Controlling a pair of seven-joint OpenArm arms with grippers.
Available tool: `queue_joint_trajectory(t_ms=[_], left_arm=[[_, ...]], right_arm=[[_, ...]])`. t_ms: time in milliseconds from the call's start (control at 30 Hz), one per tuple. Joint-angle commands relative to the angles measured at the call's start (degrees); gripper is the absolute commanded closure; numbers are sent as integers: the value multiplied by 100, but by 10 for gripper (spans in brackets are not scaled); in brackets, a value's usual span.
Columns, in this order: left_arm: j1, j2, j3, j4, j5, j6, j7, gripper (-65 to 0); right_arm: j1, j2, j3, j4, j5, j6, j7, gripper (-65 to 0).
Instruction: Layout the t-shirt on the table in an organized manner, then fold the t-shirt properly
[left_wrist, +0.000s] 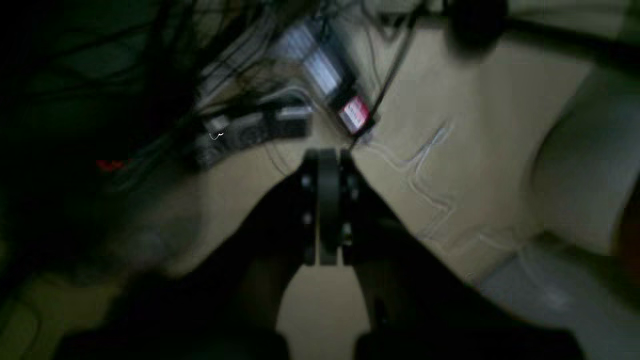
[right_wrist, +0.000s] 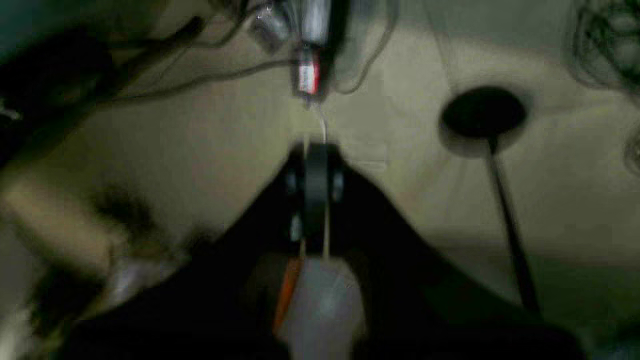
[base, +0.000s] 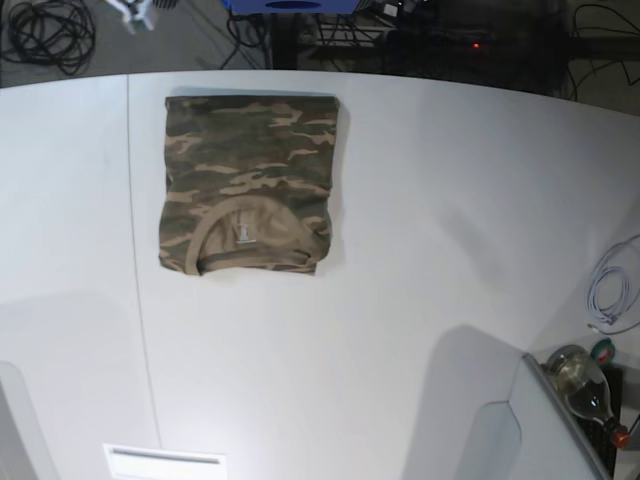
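Overhead, the t-shirt lies folded into a compact block toward the far left of the table, collar and neck label on the near side, its slightly longer axis running from the far edge toward the camera. Neither arm is visible in this view. Soft, light and limp, the cloth would likely be best taken by its layered edges or corners. At the left wrist, the left gripper shows its jaws pressed together, empty. At the right wrist, the right gripper is likewise clamped on nothing, over blurred floor and cables.
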Motion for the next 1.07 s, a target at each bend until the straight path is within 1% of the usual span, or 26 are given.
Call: queue_joint_trajectory(t_ms=[0,33,67,133,167,200,233,267,300,333,367,400,467,533,567,633,700,767,833,900,1033], left_arm=[[-281,-104,190,-973,-79,148,-423,0],[-730,-86,428,-1957,-79,306,-827,0],[-1240,-34,700,-3153,-96,456,-1328,0],[-2215,204,1289,-5474,-87,772,-2463,0],[-2567,318,1491,-5900,-105,939,-3025,0],[-2752,380,1659,-5900,-122,1124,-3526,0],[-2831,406,1711,-5900,-122,1326,-3816,0],[-2831,406,1659,-5900,-131,1563,-3816,0],[-2831,415,1579,-5900,-131,1818,-3693,0],[-2822,424,1500,-5900,-122,2082,-3412,0],[-2813,450,1474,-5887,-70,2267,-3087,0],[-2796,520,1474,-5632,-70,2346,-2779,0],[-2796,573,1474,-5316,-70,2381,-2313,0],[-2884,591,1474,-5245,-70,2390,-2067,0],[-2928,599,1474,-5245,-70,2390,-2067,0],[-2963,696,1474,-5281,-79,2399,-2067,0],[-2972,731,1474,-5281,-79,2399,-2067,0],[-2972,740,1448,-5281,-96,2407,-2067,0],[-2928,766,1430,-5281,-122,2407,-2041,0],[-2866,890,1430,-5307,-122,2407,-2041,0],[-2778,951,1421,-5650,-131,2407,-2041,0]], right_arm=[[114,-125,-213,-564,-260,11,402,0],[334,-274,-354,-1232,-551,11,780,0],[616,-441,-442,-1988,-841,11,1298,0],[1134,-758,-573,-3676,-1289,11,2476,0],[1468,-898,-626,-4538,-1518,11,3136,0],[1758,-1030,-653,-5390,-1693,11,3830,0],[2005,-1153,-626,-6182,-1764,11,4507,0],[2198,-1241,-617,-6709,-1773,2,5079,0],[2321,-1294,-617,-7017,-1773,2,5545,0],[2356,-1294,-617,-7074,-1781,2,5887,0],[2356,-1294,-617,-7074,-1781,2,6046,0],[2365,-1285,-617,-6990,-1781,2,6037,0],[2365,-1276,-617,-6700,-1781,2,5861,0],[2374,-1276,-617,-6410,-1781,2,5659,0],[2391,-1268,-626,-6278,-1781,2,5624,0],[2400,-1127,-653,-6120,-1790,2,5615,0],[2453,-1065,-661,-6023,-1790,2,5615,0],[2523,-1048,-670,-6032,-1799,2,5615,0],[2532,-890,-670,-6006,-1808,2,5615,0],[2585,-775,-670,-5997,-1808,2,5615,0],[2620,-687,-679,-6023,-1808,2,5615,0]])
